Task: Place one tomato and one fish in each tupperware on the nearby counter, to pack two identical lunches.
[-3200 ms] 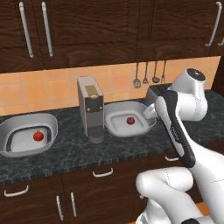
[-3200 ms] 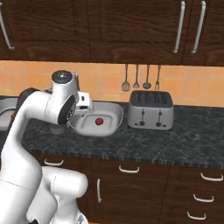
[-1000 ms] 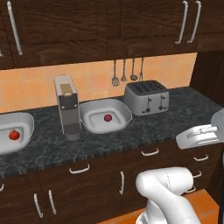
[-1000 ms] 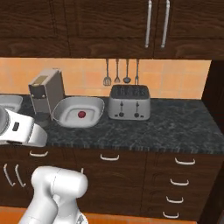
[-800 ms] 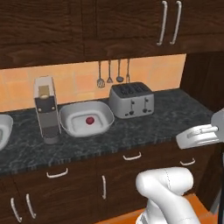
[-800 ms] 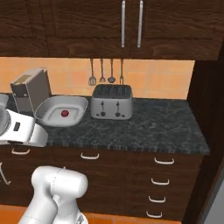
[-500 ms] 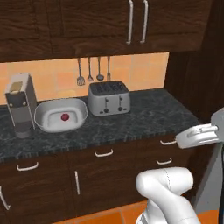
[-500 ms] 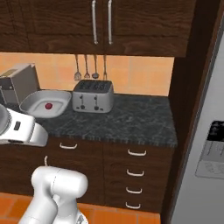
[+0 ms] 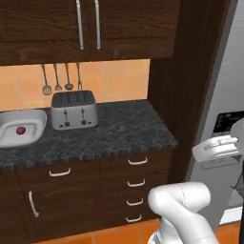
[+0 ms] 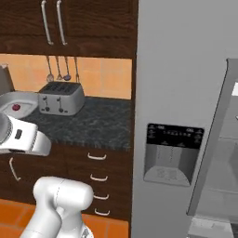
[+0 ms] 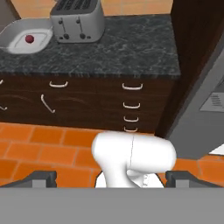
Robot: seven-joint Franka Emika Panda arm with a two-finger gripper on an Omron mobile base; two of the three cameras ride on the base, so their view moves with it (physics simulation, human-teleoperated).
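Tupperware (image 9: 19, 127) with tomato (image 9: 20, 130) cut by frame edge beside toaster (image 9: 74, 111); claw (image 11: 111, 178) spread wide, empty.

Tomato (image 9: 20, 130) in tupperware (image 9: 33, 127) on counter (image 9: 119, 131), left of toaster (image 9: 74, 110).

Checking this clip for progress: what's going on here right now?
Nothing is being handled. The gripper is open and empty, facing the counter from a distance. One tupperware beside the toaster holds a tomato and no fish that I can see. A fridge stands to the right.
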